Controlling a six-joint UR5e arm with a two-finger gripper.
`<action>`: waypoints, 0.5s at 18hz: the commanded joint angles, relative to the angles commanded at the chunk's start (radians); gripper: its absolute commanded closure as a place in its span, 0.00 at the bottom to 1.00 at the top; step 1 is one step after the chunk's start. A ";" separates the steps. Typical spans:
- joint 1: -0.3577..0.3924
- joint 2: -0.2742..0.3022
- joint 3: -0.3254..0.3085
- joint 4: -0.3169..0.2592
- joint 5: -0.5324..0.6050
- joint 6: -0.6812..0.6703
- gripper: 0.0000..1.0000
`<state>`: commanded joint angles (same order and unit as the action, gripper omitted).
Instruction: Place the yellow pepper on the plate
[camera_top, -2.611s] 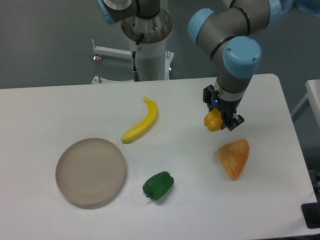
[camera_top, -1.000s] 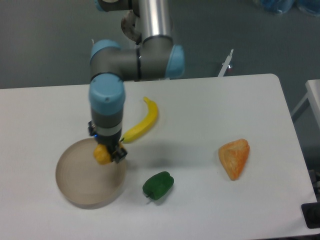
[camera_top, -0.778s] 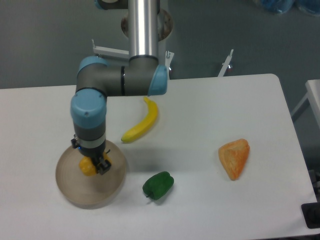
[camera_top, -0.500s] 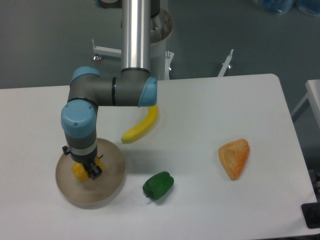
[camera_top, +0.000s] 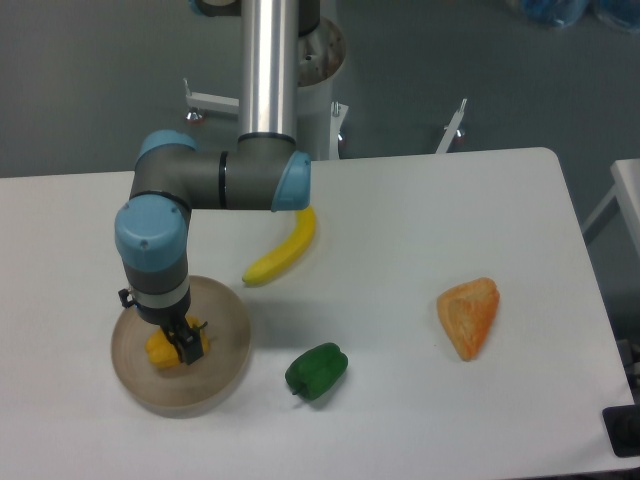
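Note:
The yellow pepper (camera_top: 158, 351) is small and yellow-orange and sits low over the left-middle of the plate (camera_top: 222, 325), a round beige-tan dish at the table's front left. My gripper (camera_top: 173, 347) points straight down over the plate and is shut on the pepper, with one dark finger (camera_top: 187, 345) showing on the pepper's right side. The other finger is hidden behind the pepper and the wrist. I cannot tell whether the pepper touches the plate's floor.
A yellow banana (camera_top: 283, 245) lies just behind and to the right of the plate. A green pepper (camera_top: 316, 370) sits to the plate's right, near the front. An orange wedge-shaped piece (camera_top: 469, 313) lies at the right. The arm's base column (camera_top: 270, 60) rises at the back.
The arm carried the yellow pepper from the right side of the table, leftward over the banana, to the plate. In the last half second it lowered slightly over the plate.

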<state>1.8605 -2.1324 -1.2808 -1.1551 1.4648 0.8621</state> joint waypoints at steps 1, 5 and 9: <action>0.026 0.032 -0.012 -0.006 0.015 0.003 0.00; 0.109 0.094 -0.023 -0.035 0.020 0.008 0.00; 0.201 0.138 -0.025 -0.075 0.023 0.133 0.00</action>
<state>2.0615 -1.9943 -1.3054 -1.2301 1.4880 0.9952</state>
